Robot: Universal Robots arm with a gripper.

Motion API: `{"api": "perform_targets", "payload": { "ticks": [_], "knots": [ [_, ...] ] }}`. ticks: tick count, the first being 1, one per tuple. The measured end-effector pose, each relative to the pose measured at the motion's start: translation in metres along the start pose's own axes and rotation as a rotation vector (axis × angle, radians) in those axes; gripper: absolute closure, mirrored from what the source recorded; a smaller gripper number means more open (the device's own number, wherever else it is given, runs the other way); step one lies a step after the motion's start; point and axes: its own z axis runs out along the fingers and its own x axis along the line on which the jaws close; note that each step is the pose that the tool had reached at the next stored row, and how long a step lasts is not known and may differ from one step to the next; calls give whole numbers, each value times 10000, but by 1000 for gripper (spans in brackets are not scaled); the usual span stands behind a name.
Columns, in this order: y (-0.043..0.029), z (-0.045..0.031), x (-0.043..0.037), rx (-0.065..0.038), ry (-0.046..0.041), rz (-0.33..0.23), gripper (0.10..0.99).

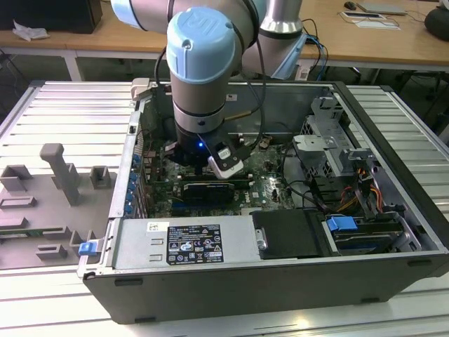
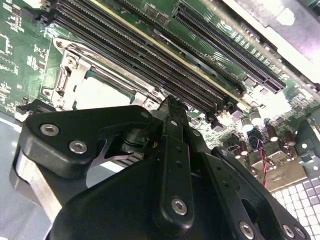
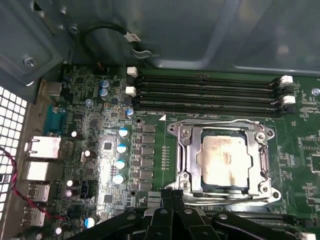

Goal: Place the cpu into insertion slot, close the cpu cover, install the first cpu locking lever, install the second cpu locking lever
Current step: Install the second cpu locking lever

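arm: grey arm with pale blue joint caps reaches down into the open computer case (image 1: 393, 232), wrist over the motherboard (image 1: 270, 188)
gripper: black gripper (image 1: 210, 168) low inside the case in the exterior view; in the second wrist view its linkage and fingers (image 2: 172, 112) come together at one tip
finger state: fingers drawn together, tips meeting, nothing between them
gripper position: in the first wrist view the fingertips (image 3: 172, 197) sit at the socket's edge, just beside the cover frame; contact with the frame cannot be told
cpu: pale silvery-beige square (image 3: 223, 160) lying flat in the socket; also seen washed-out in the second wrist view (image 2: 100, 92)
cpu cover: silvery metal frame (image 3: 187, 160) down flat around the cpu, chip top showing through the cut-out; seen too in the second wrist view (image 2: 67, 80)
locking levers: thin wire lever (image 3: 220, 123) runs along the frame's side nearest the memory slots; whether it is latched cannot be told
memory slots: rows of long black slots (image 3: 210, 92) beside the socket, empty, white clips at the ends
case surroundings: grey slatted table (image 1: 63, 112), grey fixture blocks (image 1: 63, 172) at the exterior view's left
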Motion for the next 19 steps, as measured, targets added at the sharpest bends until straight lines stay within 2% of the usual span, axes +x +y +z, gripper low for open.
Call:
{"api": "perform_targets", "payload": {
  "ticks": [4, 7, 11, 15, 19],
  "knots": [
    [-13, 42, 2, -79, -1, 4, 980],
    [-18, 76, 2, -181, -12, 4, 980],
    [-14, 97, 1, -244, -9, 1, 980],
    [-11, 93, 3, -258, -14, 3, 980],
    [7, 25, 2, -255, -12, 4, 980]
  ]
}}
